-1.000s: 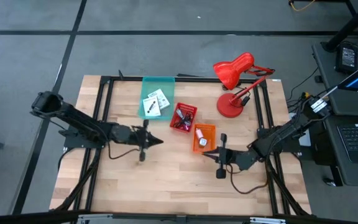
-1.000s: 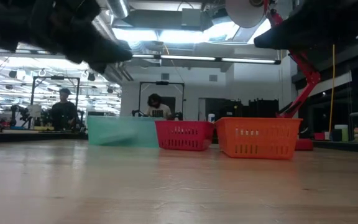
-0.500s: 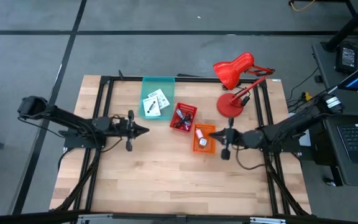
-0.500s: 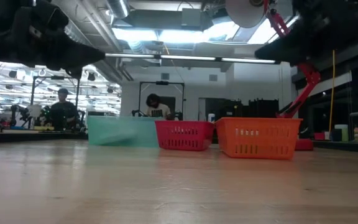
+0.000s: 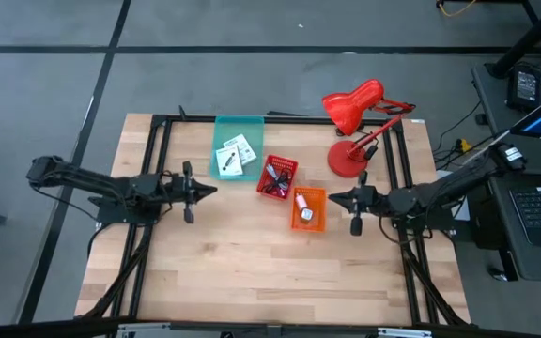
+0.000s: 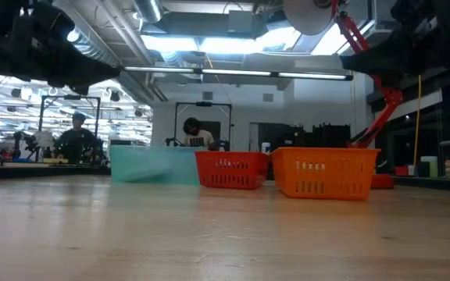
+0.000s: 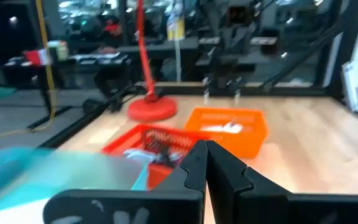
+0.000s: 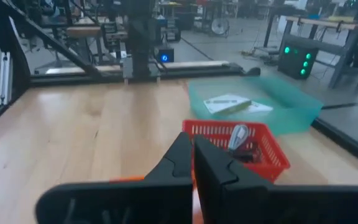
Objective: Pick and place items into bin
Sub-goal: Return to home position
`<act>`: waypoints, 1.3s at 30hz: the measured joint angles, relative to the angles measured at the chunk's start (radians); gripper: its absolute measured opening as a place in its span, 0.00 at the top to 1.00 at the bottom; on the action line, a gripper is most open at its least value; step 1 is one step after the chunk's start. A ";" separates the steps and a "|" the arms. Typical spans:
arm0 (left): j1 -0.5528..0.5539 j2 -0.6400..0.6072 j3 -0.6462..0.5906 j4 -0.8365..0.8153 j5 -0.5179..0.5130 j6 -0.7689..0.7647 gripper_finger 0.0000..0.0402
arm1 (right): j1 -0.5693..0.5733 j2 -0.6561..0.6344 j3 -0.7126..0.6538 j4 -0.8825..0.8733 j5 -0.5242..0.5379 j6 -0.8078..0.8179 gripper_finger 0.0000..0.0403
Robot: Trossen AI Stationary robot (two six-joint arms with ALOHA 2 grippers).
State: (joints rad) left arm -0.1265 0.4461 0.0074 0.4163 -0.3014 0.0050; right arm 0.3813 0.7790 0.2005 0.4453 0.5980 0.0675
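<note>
Jaws L+R together, empty, above wood-plank tbl (image 5: 252, 268); mesh red basket (image 5: 284, 161), orange basket (image 5: 319, 220).

There are a teal bin (image 5: 239, 121), white cards (image 5: 236, 155) printed black, a red basket (image 5: 286, 165) and an orange basket (image 5: 312, 192).

text: none legible | white cards (image 5: 236, 155): black print, too small to read
</note>
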 joint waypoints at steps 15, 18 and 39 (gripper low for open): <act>0.022 -0.289 0.000 -0.292 -0.036 0.035 1.00 | 0.000 -0.186 -0.017 -0.178 -0.001 0.028 1.00; 0.043 -0.328 0.000 -0.342 -0.023 0.027 1.00 | 0.000 -0.247 -0.017 -0.242 -0.009 0.036 1.00; 0.172 -0.388 0.021 -0.423 0.008 0.047 1.00 | 0.000 -0.555 -0.193 -0.334 -0.025 -0.016 1.00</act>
State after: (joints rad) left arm 0.0452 0.0582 0.0284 -0.0063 -0.2932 0.0524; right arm 0.3817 0.2236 0.0079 0.1113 0.5732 0.0510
